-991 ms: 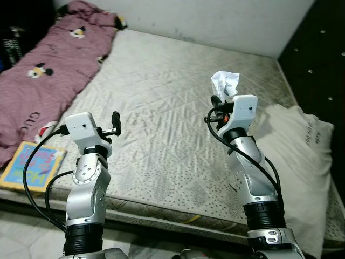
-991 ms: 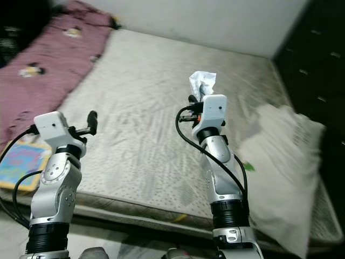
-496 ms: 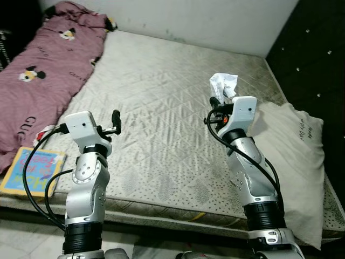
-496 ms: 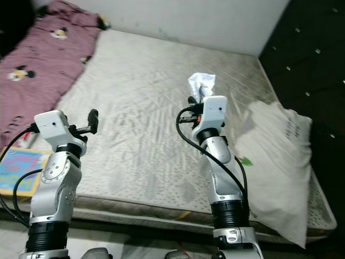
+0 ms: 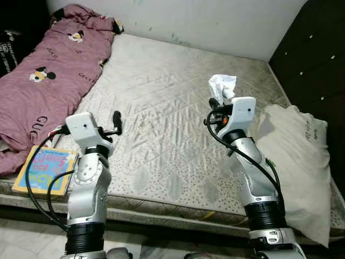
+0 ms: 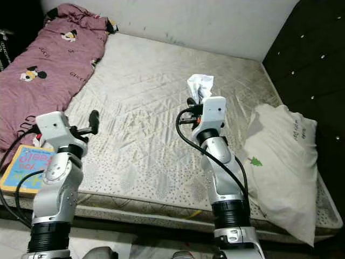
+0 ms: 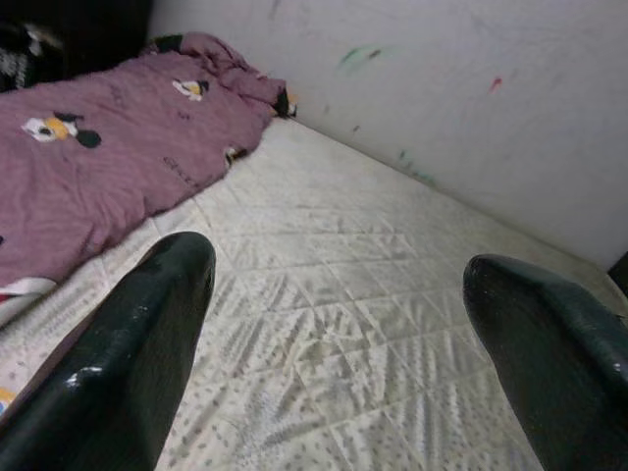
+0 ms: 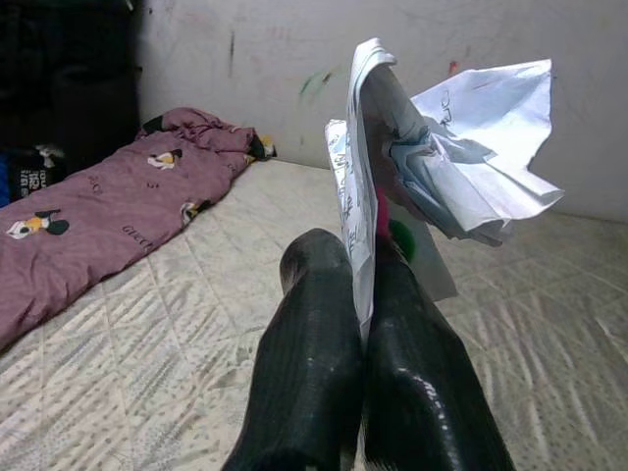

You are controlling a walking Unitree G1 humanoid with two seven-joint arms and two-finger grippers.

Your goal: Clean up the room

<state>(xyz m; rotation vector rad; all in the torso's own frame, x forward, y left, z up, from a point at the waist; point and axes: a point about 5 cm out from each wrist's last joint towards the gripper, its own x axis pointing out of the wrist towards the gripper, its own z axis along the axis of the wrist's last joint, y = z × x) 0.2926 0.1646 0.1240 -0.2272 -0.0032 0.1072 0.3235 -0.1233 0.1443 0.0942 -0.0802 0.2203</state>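
Observation:
A crumpled white paper (image 5: pixel 222 86) is pinched in my right gripper (image 5: pixel 216 102), which is shut on it and held up above the middle of the bare mattress (image 5: pixel 161 102). In the right wrist view the paper (image 8: pixel 432 167) sticks out from between the two black fingers (image 8: pixel 314 392). My left gripper (image 5: pixel 115 122) is raised over the mattress's near left part, open and holding nothing; its wide-apart fingers (image 7: pixel 137 343) frame the mattress in the left wrist view.
A maroon cartoon-print blanket (image 5: pixel 48 75) lies along the mattress's left side. A colourful picture book (image 5: pixel 46 170) rests at the near left corner. A white pillow (image 5: pixel 299 162) lies at the near right corner, beside a dark headboard (image 5: pixel 318 59). A pale wall (image 5: pixel 215 21) stands behind.
The camera view has shifted and swayed; both arms keep the same pose, with the paper still held in the right gripper.

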